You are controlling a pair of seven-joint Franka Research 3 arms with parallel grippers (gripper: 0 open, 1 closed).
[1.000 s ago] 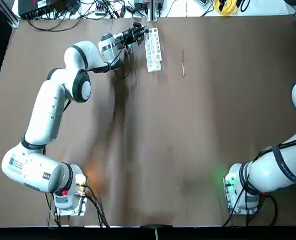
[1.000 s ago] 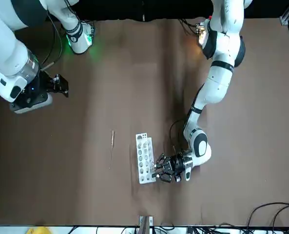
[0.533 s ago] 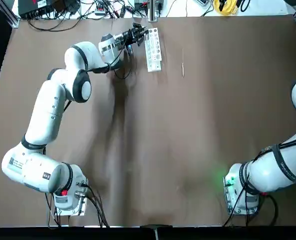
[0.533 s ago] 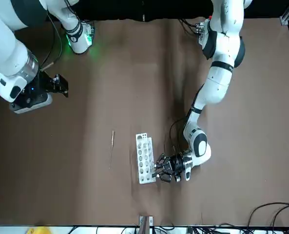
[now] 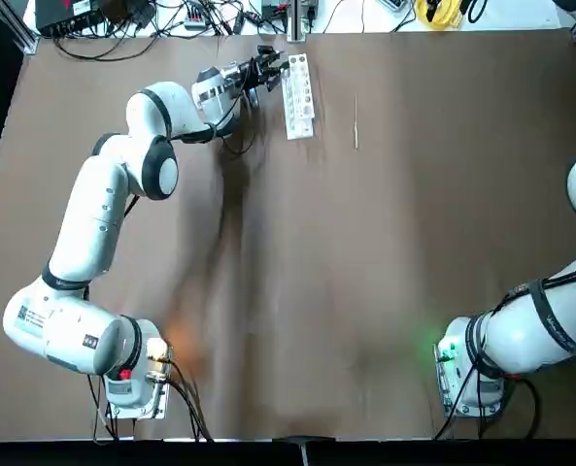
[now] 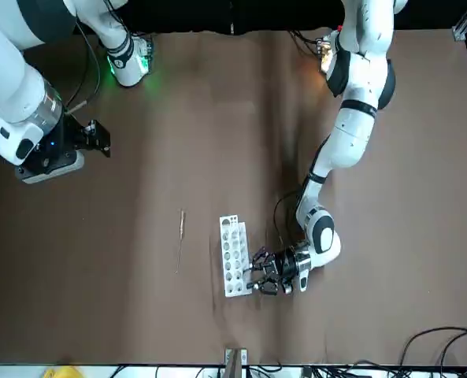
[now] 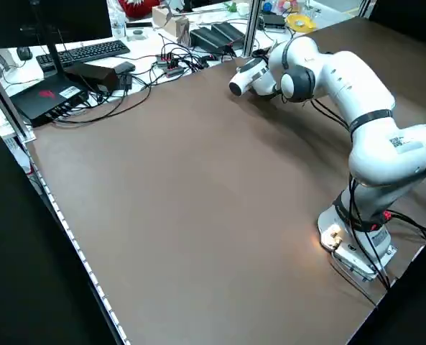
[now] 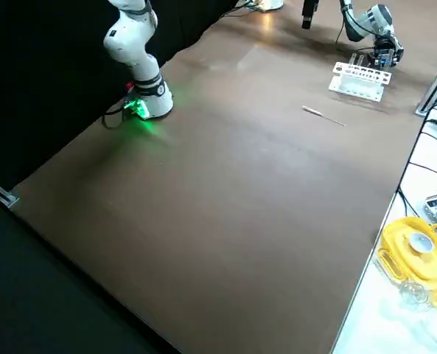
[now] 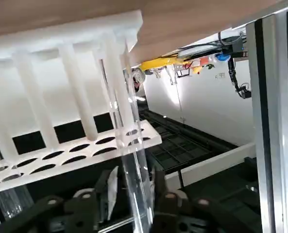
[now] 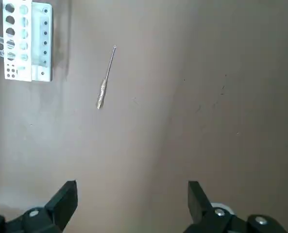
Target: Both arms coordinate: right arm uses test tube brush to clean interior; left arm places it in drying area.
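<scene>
Reaching across to the tabletop's (image 5: 297, 291) far edge, your left arm (image 5: 93, 223) lies low with its left claw (image 5: 265, 65) right beside the drying area (image 5: 298, 95); wrist view shows the left claw (image 9: 129, 194) clamped on a clear glass tube (image 9: 134, 160), tube running up past the rack's holed plate; whether it sits in a hole, can't tell; drying area (image 6: 232, 256) stands upright near the far edge, more clear tubes visible in it from the wrist view (image 9: 8, 199); test tube brush (image 5: 355, 121) lies flat on bare tabletop, just right of the rack, apart from it, nothing touching it; same brush in front view (image 6: 179, 240) and right wrist view (image 10: 106, 77); your right arm (image 5: 540, 325) is pulled back on its own side, right claw (image 10: 131, 204) high above the tabletop, fingers spread wide, holding nothing, well away from brush and rack.
</scene>
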